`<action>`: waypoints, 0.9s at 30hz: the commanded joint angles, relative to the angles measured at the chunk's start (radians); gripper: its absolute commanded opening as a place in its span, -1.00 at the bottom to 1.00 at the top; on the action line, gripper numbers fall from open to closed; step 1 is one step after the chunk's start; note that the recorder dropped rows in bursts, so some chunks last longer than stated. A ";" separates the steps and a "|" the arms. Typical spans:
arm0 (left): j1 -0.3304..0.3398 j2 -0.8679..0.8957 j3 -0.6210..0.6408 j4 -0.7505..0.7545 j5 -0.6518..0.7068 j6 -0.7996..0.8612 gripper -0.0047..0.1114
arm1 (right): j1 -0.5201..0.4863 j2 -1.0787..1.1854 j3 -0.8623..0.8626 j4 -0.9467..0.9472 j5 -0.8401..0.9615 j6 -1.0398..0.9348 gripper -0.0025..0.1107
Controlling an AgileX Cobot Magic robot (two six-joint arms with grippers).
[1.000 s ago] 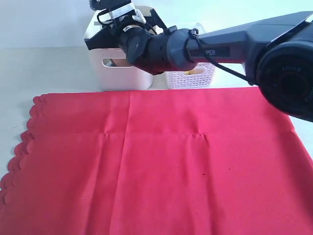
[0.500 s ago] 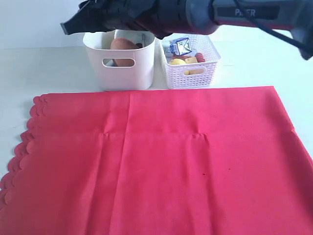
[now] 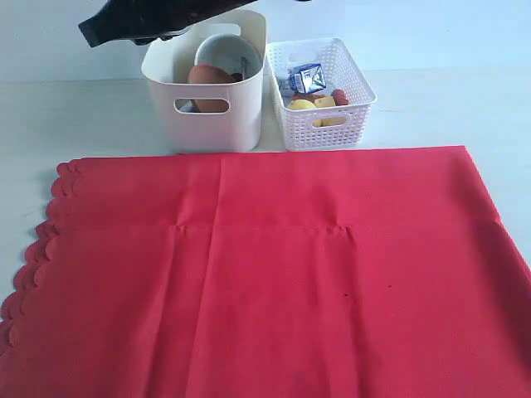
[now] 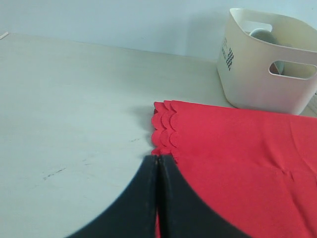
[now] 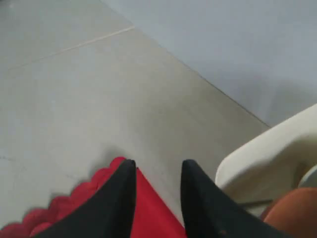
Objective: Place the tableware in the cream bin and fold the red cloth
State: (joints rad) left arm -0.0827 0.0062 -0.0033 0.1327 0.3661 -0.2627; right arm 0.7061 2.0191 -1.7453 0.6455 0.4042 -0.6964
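Red cloth [image 3: 274, 274] covers much of the pale tabletop [image 3: 83, 116].

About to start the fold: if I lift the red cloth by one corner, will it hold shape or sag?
The red cloth probably sags: it lies thin and flat with soft creases. Likely light, yet large, so it may drag on the table.

The red cloth [image 3: 274, 274] runs off the exterior view's bottom edge and lower sides. The right arm [image 3: 158, 15] is cut off at the top. The cream bin [image 3: 207, 124] wall hides the lower parts of the white ceramic bowl [image 3: 222, 51] and brown wooden plate [image 3: 211, 76]. Items in the white lattice basket [image 3: 323, 124] are too small to name. The right wrist view is blurred.
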 commanded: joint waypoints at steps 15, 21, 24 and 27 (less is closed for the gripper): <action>0.002 -0.006 0.003 -0.007 -0.005 0.003 -0.92 | -0.004 -0.119 -0.007 -0.603 0.443 0.520 -0.69; 0.002 -0.006 0.003 -0.007 -0.005 0.003 -0.92 | -0.004 -0.170 -0.006 -0.646 0.547 0.552 -0.84; 0.002 -0.006 0.003 -0.007 -0.005 0.003 -0.92 | -0.004 -0.196 -0.006 -0.685 0.597 0.577 -0.90; 0.002 -0.006 0.003 -0.007 -0.005 0.003 -0.92 | -0.004 -0.237 0.015 -0.709 0.619 0.596 -0.93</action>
State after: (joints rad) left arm -0.0827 0.0062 -0.0033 0.1327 0.3661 -0.2627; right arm 0.7061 1.8264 -1.7453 -0.0342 0.9988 -0.1188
